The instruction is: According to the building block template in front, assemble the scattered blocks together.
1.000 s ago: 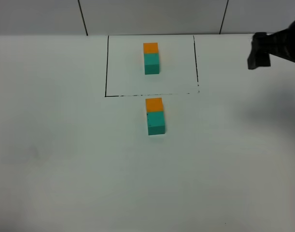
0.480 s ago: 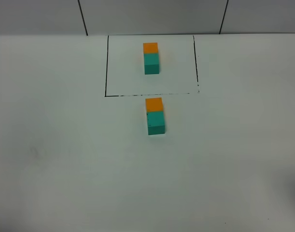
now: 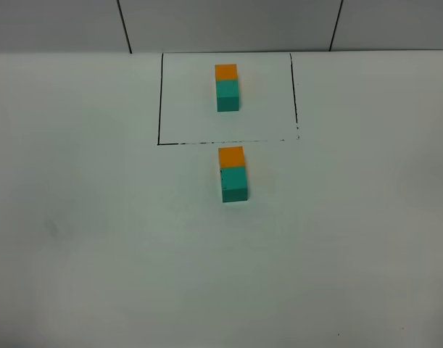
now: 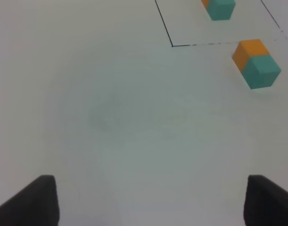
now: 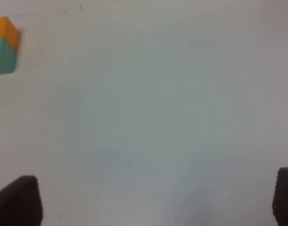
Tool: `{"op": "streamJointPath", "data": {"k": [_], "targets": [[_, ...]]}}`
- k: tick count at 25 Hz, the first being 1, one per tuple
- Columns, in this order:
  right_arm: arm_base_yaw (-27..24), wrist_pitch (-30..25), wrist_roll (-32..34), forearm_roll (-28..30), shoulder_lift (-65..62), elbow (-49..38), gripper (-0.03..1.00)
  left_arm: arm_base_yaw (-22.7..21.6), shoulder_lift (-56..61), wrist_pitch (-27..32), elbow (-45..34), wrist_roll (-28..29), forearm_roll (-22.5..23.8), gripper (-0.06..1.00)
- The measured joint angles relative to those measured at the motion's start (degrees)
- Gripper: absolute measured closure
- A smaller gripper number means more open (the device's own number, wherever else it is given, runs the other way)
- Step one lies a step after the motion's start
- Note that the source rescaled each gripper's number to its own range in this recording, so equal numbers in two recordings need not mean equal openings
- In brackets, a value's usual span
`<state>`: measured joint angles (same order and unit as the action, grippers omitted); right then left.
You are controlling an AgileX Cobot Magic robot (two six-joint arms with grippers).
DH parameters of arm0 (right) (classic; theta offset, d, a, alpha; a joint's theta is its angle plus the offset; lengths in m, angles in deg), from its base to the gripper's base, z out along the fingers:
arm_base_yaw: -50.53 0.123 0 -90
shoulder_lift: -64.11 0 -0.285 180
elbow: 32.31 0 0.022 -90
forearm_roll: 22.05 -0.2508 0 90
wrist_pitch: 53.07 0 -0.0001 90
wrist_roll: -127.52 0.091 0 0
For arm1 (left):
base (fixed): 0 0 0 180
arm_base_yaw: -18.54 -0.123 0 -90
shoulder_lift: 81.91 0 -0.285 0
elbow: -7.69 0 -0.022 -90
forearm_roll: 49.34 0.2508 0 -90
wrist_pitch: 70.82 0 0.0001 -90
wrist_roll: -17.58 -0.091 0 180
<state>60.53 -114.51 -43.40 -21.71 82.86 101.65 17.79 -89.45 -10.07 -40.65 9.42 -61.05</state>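
A: Item one, the scattered blocks [image 3: 233, 174]. Location?

B: Centre of the overhead frame, just below the black-lined rectangle [image 3: 160, 109]. Orange cube [image 3: 231, 156] toward the top of the frame, teal cube [image 3: 234, 184] below it, the two faces touching, no gap visible.

A: Item two, the building block template [image 3: 227, 87]?

B: Upper centre of the frame, inside the rectangle. Orange above teal, the same order and nearly the same heading as the loose pair.

A: Condition of the job, then?

B: By my reading, assembled. What the step in hand calls for is to leave the pair alone: keep both arms clear, make no sweep across the counter [image 3: 98, 239] near the cubes, since a light nudge would likely part them or turn them off line.

A: Item three, the arms?

B: Neither shows in the overhead frame. Left tool [image 4: 151, 200]: fingers spread wide, nothing between them, hovering over bare counter, with the pair in the upper right of its own picture. Right tool [image 5: 158, 200]: fingers fully apart, empty, also over bare counter, the pair at the upper left edge of its picture
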Motion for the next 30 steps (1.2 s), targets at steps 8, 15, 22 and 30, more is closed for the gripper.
{"op": "streamJointPath", "data": {"k": [8,15,22,30], "targets": [[0.0,0.83,-2.87,-2.28,-10.04,-2.96,-0.01,0.0,0.0,0.0,0.0,0.0,0.0,0.11],[0.0,0.83,-3.59,-3.15,-11.2,-2.96,0.2,0.0,-0.08,0.0,0.0,0.0,0.0,0.11],[-2.45,0.83,-3.59,-3.15,-11.2,-3.03,0.26,0.0,-0.08,0.0,0.0,-0.17,0.0,0.11],[-4.78,0.83,-3.59,-3.75,-11.2,-3.03,0.26,0.0,-0.08,0.0,0.0,-0.22,0.0,0.11]]}}
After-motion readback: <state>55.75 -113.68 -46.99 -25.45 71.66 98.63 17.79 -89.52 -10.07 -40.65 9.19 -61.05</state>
